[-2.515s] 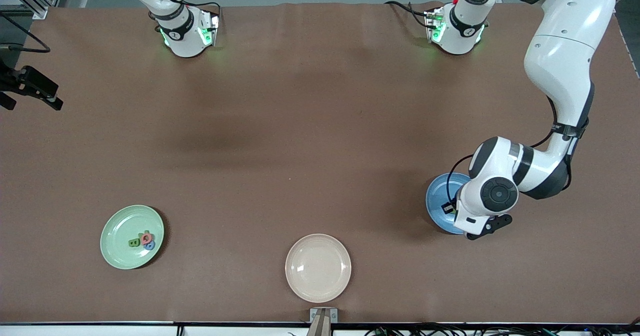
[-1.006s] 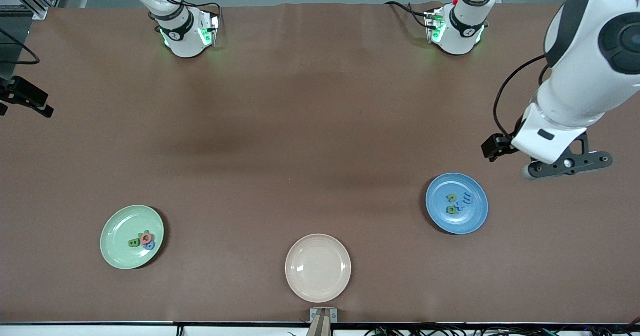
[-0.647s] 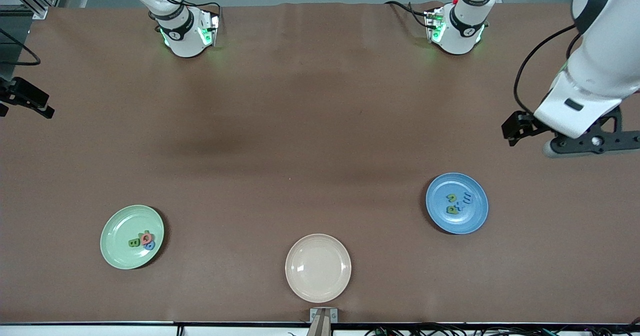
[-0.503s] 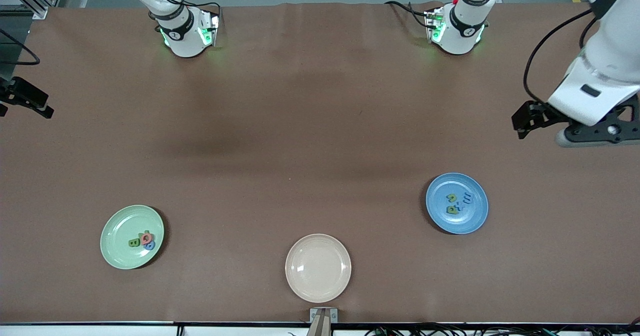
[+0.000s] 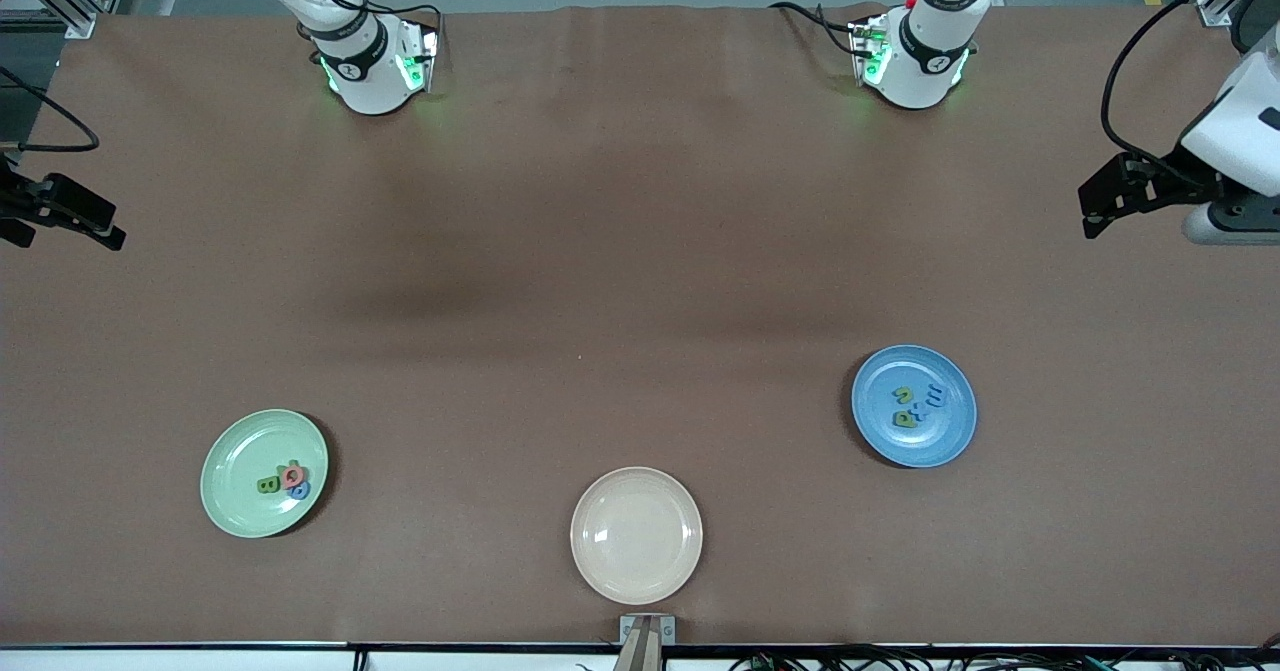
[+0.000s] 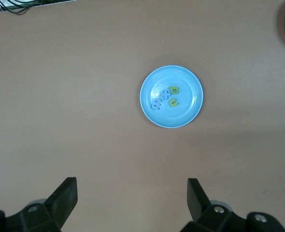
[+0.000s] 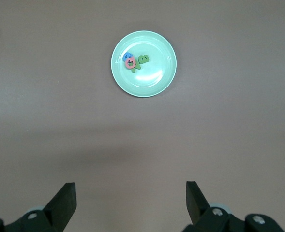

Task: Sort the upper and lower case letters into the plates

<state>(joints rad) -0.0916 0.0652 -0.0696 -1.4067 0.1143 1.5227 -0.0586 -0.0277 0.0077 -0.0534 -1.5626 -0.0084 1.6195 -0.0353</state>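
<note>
Left hand (image 6: 130, 205), fingers spread wide and holding nothing, has pulled up and away from the blue plate (image 5: 914, 406) toward the left arm's end of the counter (image 5: 640, 251); a moment ago it hung directly over that plate. Blue plate now carries a cluster of small green and blue letters (image 5: 916, 405). Mint green plate (image 5: 264, 472), well apart from the blue plate toward the right arm's end, holds green, blue and pink-red letters (image 5: 285, 479). Cream plate (image 5: 636, 535) between them is bare. Right hand (image 7: 130, 205) waits, also wide open and empty, over the counter. No loose letters visible on the counter: sorting judged complete, arms retiring.
</note>
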